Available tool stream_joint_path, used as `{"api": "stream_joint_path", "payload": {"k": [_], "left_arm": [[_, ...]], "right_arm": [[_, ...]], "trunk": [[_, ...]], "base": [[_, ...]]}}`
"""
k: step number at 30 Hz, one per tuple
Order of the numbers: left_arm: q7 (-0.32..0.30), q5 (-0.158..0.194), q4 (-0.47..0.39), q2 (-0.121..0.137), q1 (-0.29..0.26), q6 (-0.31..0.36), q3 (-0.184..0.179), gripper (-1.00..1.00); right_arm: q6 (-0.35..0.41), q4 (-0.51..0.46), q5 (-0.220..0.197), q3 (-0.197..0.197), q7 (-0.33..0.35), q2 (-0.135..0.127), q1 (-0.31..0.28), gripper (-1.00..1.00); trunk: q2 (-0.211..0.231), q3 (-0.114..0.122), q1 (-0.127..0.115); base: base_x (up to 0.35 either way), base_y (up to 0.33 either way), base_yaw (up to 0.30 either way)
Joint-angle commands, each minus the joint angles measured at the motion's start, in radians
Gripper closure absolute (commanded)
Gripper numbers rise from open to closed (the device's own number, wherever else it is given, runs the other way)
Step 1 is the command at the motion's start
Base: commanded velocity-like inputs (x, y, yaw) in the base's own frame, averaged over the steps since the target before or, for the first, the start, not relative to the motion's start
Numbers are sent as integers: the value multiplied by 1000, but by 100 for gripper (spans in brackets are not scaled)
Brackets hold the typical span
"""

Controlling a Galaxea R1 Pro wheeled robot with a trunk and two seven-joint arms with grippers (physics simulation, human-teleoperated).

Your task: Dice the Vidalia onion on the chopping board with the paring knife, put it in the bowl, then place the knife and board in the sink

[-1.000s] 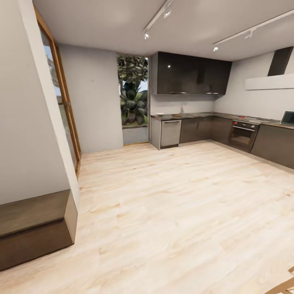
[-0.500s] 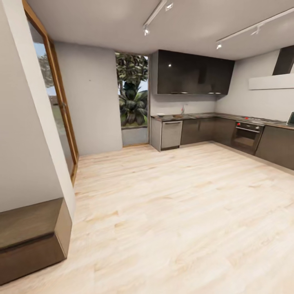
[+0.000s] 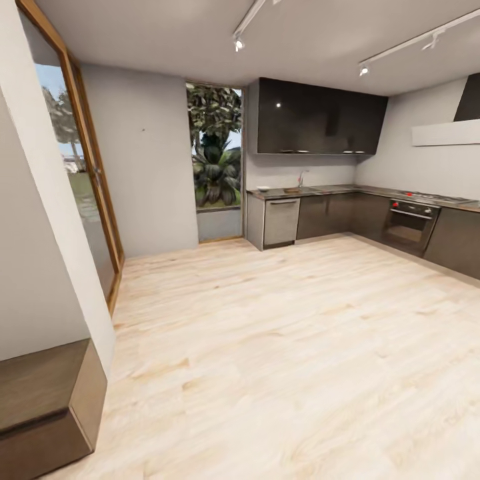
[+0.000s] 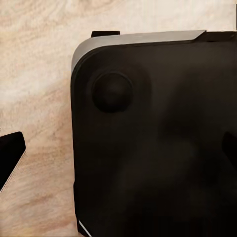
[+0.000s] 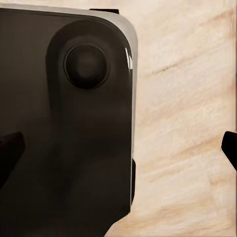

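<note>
Approaching: kitchen well ahead across wood floor (image 3: pixel 280 347).
Sink: tap (image 3: pixel 301 179) marks it on far countertop (image 3: pixel 333 189); onion, board, knife, bowl too small to tell.
Left gripper (image 4: pixel 121 153): fingers apart, empty, above robot base (image 4: pixel 158 148).
Right gripper (image 5: pixel 121 148): fingers apart, empty.
Progress: no step done; everything left.

one oven (image 3: pixel 408 227); one dishwasher (image 3: pixel 281 222); two ceiling light tracks (image 3: pixel 248 20)

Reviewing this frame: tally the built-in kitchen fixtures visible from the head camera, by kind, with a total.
Stainless-steel dishwasher front: 1
Black built-in oven with red knobs: 1
Chrome tap at the sink: 1
Glossy dark wall cabinet run: 1
Ceiling track spotlights: 2
Total: 6
</note>
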Motion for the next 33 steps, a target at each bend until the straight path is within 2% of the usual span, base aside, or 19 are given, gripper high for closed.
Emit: {"api": "stream_joint_path", "payload": {"k": [1,14,33], "left_arm": [[0,0,-1,0,0,-2,0,-100],[0,0,-1,0,1,-2,0,-100],[0,0,-1,0,1,-1,0,-100]], "right_arm": [[-5,1,0,0,0,0,0,-100],[-5,1,0,0,0,0,0,-100],[-5,1,0,0,0,0,0,-100]], "trunk": [[0,-1,1],[0,-1,1],[0,-1,1]], "base": [[341,-42,0],[339,-109,0],[305,-205,0]]}}
